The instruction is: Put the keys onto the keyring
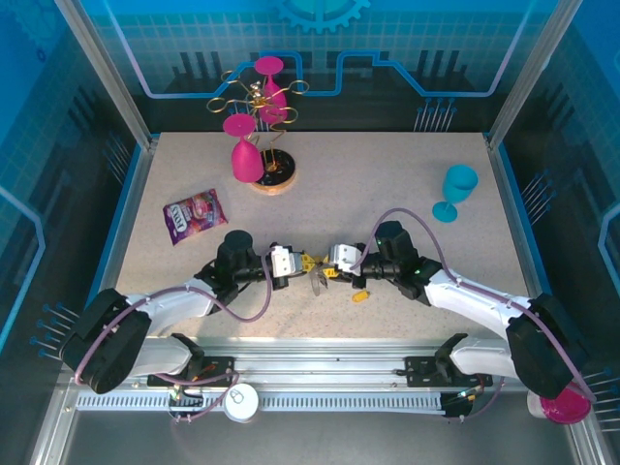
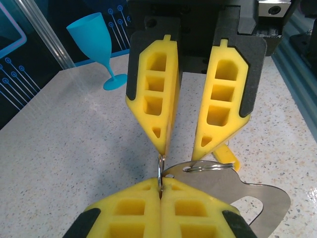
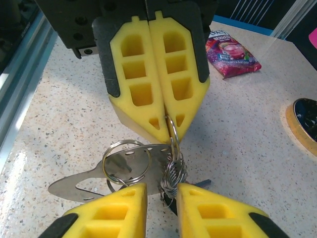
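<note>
**Threading step, keys onto keyring.** The left gripper [image 2: 161, 187] has its yellow foam-padded fingers pressed together on the keyring [image 3: 172, 166], a thin silvery wire ring with a coiled chain part hanging below it; its dark loop cannot be made out clearly. The keyring is held upright above the speckled beige table [image 3: 247, 129]. The right gripper [image 3: 162, 188] faces the keyring from the opposite side, fingers apart and straddling the chain part, with nothing visibly gripped. Just beside the keyring hang a silvery split ring [image 3: 126, 159] and a flat silvery metal plate with cut-outs [image 3: 79, 184]; whether the plate touches the table cannot be told. The small key with the yellow-orange plastic head [image 2: 229, 156] lies on the table near the keyring, on the right gripper's side, not yet threaded. To do the step well, the left clamp should probably keep the ring steady and edge-on. The right fingers should close on one part only, clear of the tangled chain, so that a gap opens for the key.
</note>
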You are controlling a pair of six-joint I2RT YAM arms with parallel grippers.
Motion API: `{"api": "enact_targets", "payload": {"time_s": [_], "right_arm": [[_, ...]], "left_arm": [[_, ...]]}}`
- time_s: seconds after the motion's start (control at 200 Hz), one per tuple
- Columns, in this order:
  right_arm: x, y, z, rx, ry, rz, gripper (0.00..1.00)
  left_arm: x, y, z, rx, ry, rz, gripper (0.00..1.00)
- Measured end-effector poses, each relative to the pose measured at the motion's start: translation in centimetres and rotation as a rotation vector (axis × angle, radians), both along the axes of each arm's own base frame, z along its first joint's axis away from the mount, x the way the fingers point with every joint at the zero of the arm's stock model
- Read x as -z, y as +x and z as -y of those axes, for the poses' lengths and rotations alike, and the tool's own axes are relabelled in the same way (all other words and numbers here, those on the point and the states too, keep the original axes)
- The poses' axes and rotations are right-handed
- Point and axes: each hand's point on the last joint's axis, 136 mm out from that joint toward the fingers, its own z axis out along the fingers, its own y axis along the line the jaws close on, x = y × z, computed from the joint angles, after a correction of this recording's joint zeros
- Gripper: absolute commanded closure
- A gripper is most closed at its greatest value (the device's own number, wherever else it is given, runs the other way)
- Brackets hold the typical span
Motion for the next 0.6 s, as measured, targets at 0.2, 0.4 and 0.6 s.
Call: {"api": "enact_targets", "payload": {"time_s": [0.2,0.4,0.6], "right_arm": [[0.3,0.8,0.3,0.072,-0.016,-0.017,0.79],[0.2,2.6,1.6,0.350,0.055,-0.290,0.80],[2.0,2.5,4.1,0.701,0.100,-0.687,0.82]], "left_arm": [[0.4,0.2,-0.1,-0.024,0.014,-0.002,1.00],[0.4,0.8,-0.5,-0.084,0.006,-0.038,1.00],[1.3,0.9,-1.0,-0.132,0.010,-0.098,1.00]]}}
